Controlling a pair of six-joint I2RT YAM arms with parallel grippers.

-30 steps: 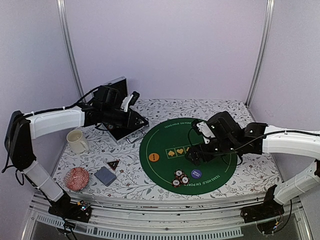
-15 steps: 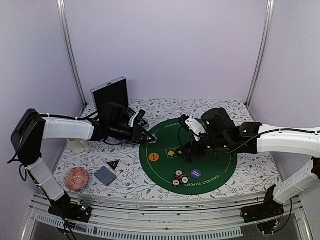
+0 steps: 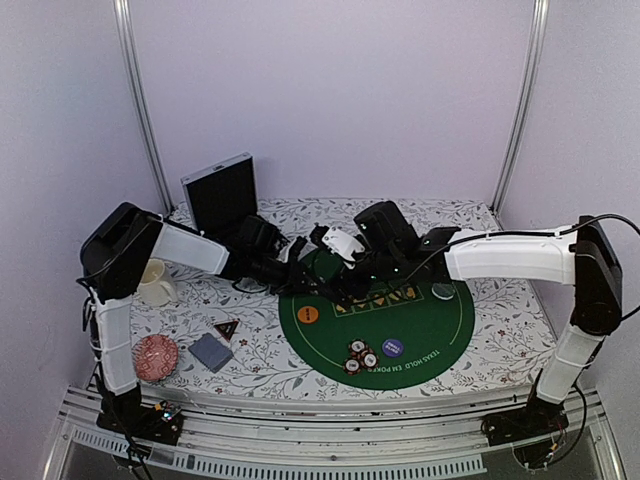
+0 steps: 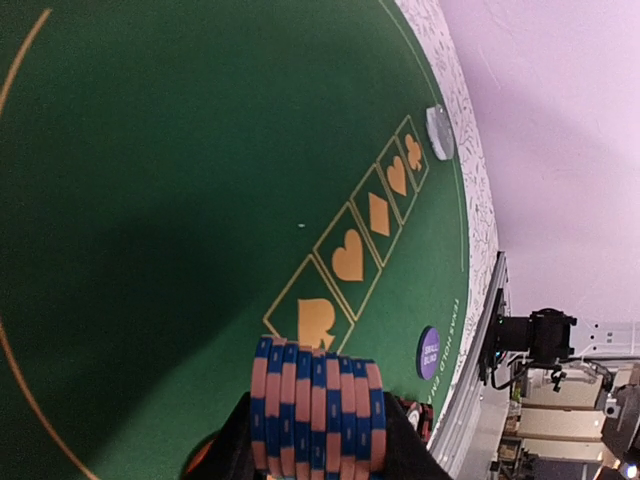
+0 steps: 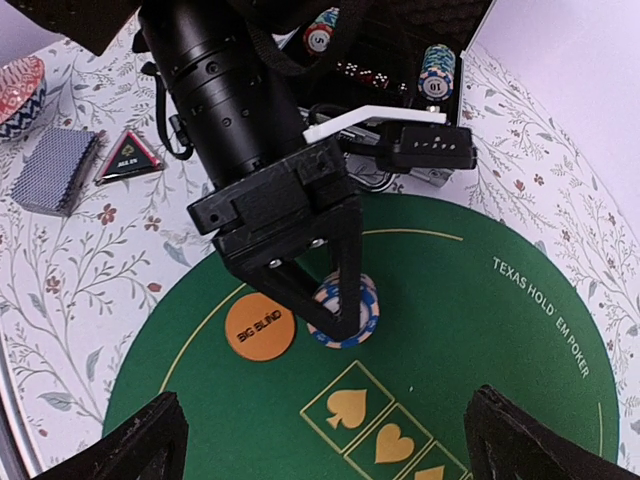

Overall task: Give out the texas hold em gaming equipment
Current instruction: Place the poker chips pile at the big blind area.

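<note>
Near the front edge of the green mat lie a few loose poker chips and the purple button. The card deck and the black triangular marker sit on the desk, off the mat's left side. Further in, the orange button lies on the mat's left part.

Just behind it, your left gripper is clamped on a chip stack, low over the mat. Whether the stack touches the felt, I cannot tell. I judge you are handing this stack to the right gripper. Next, hold it steady until the right gripper closes on it, then spread the left fingers a little and draw back, so the column does not fall.

The left arm reaches long and low from the mat's left. The right gripper hangs above the same spot, spread wide and empty.
</note>
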